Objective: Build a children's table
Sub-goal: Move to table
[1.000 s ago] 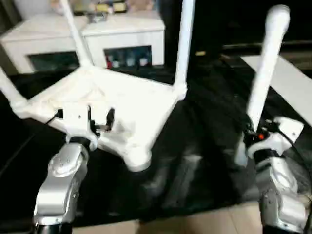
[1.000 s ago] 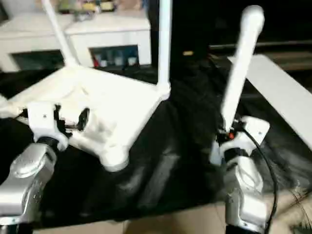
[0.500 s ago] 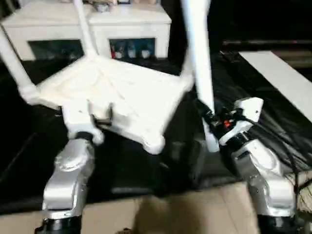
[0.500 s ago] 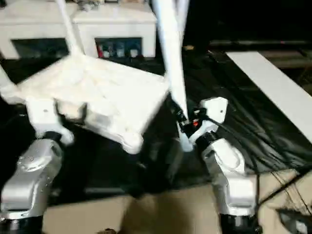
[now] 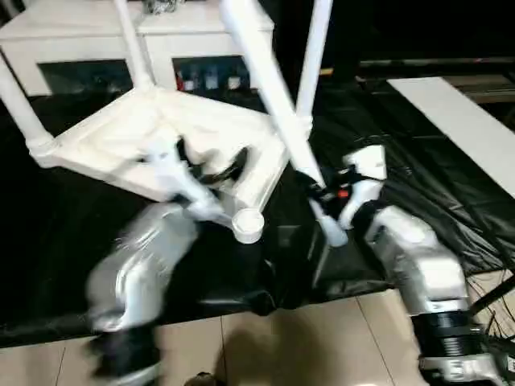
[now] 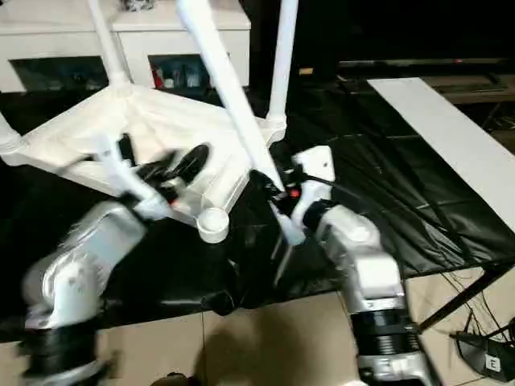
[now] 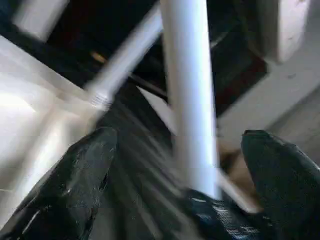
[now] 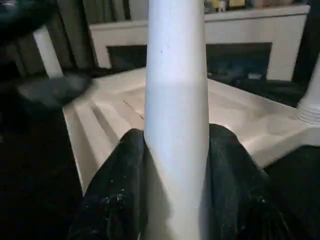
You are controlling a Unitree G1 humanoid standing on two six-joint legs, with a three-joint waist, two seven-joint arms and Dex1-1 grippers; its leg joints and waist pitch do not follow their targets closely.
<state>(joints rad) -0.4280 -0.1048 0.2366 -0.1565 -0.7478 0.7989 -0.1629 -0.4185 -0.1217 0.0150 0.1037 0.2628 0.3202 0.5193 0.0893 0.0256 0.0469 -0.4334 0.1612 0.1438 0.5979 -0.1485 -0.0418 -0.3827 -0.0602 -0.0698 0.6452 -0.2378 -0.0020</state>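
Observation:
The children's table lies upside down and tilted: its white tabletop [image 5: 153,133] has legs standing in three corner sockets, one of them the right leg [image 5: 314,56]. The near corner socket [image 5: 248,223] is empty. My right gripper [image 5: 322,197] is shut on a fourth white leg [image 5: 269,80], which leans up and to the left over the tabletop; its lower end [image 5: 334,235] hangs right of the empty socket. The black fingers [image 8: 120,185] press both sides of that leg [image 8: 175,100]. My left gripper [image 5: 211,170] is open above the tabletop's near edge, with nothing between its fingers [image 7: 75,185].
The work lies on a table covered in black cloth [image 5: 48,265]. A white cabinet with glass doors [image 5: 201,40] stands behind it. A long white board [image 5: 459,121] lies at the right. Tiled floor [image 5: 306,346] and cables [image 6: 483,354] are in front.
My right arm has swung the held leg left and tipped it over the tabletop. My left gripper has moved right along the near edge, toward that leg. The camera has also shifted.

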